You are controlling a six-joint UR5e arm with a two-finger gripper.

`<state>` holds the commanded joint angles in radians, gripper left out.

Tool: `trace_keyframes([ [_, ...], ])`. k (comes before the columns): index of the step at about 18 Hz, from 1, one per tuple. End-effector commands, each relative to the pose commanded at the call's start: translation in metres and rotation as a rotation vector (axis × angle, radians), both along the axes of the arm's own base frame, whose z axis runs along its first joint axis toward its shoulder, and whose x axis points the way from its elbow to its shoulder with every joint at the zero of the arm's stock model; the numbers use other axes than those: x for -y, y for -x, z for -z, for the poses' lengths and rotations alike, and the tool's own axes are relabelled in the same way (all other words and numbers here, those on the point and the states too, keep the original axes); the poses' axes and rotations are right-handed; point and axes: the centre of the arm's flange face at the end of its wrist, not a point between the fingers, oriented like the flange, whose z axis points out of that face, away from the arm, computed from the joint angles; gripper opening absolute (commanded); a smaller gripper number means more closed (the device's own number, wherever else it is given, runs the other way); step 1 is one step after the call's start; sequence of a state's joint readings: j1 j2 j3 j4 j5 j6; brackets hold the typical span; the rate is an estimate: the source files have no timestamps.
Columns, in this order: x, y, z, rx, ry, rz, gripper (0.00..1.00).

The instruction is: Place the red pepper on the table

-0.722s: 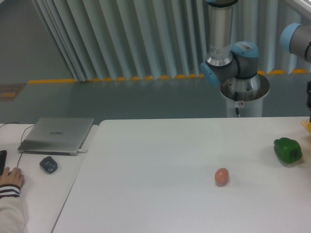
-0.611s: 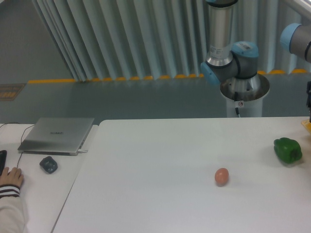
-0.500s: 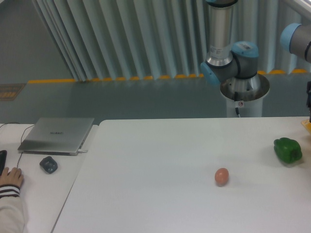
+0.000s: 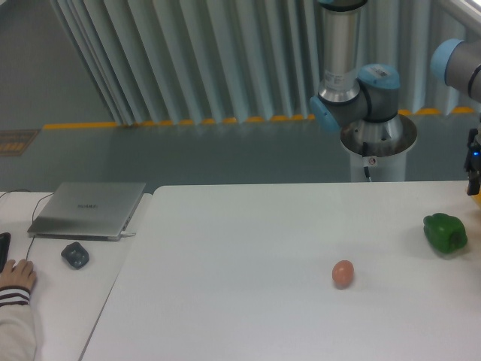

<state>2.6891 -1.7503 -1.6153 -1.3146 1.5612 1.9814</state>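
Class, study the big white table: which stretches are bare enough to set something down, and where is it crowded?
The table is bare across its left and middle, from the edge by the laptop to the egg. A smaller free patch lies between the egg and the green pepper. The right edge is tightest, with the pepper and the arm's dark end overhead.

Only candidate is a small logo mark on the closed laptop [image 4: 88, 208] lid, left side of the frame; too blurred to read. No other text, labels or numbers legible anywhere.
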Motion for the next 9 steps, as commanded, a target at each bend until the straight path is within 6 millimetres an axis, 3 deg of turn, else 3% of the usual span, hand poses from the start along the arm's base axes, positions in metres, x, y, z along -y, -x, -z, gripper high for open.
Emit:
trace_keyframes([
  [3, 0.012, 0.008, -0.003, -0.075, 0.142, 0.074, 1.0],
  [9, 0.023, 0.013, 0.003, -0.058, 0.17, 0.203, 1.0],
])
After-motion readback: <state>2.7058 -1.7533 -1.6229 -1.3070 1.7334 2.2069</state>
